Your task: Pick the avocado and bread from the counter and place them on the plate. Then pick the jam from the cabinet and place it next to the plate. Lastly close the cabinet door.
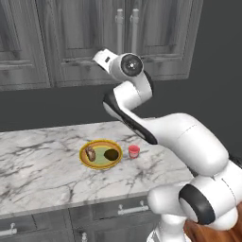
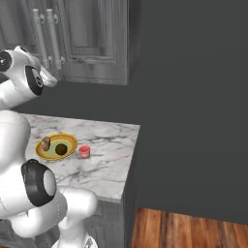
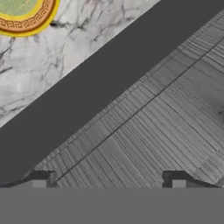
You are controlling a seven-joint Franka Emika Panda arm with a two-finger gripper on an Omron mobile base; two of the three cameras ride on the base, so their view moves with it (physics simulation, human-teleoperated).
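The plate (image 1: pixel 85 159) lies on the counter (image 1: pixel 42 165) with the bread (image 1: pixel 90 153) on its left side and the avocado (image 1: pixel 111 154) on its right. The red jam (image 1: pixel 134 151) stands on the marble just right of the plate, a little apart from it. My hand (image 1: pixel 103 57) is raised high against the lower part of the cabinet (image 1: pixel 90 33), whose doors look shut. In the hand view my gripper (image 3: pixel 109 179) is open, with nothing between its fingertips (image 3: pixel 41 178), close to the wood-grain door (image 3: pixel 166 109). The plate's rim (image 3: pixel 30 19) shows at the top left of that view.
Two silver bar handles (image 1: pixel 126 30) run down the middle of the cabinet doors, just above my hand. The counter ends at its right edge (image 2: pixel 133 145), with wooden floor (image 2: pixel 193 227) beyond. Drawers with silver handles (image 1: pixel 132 208) sit under the slab.
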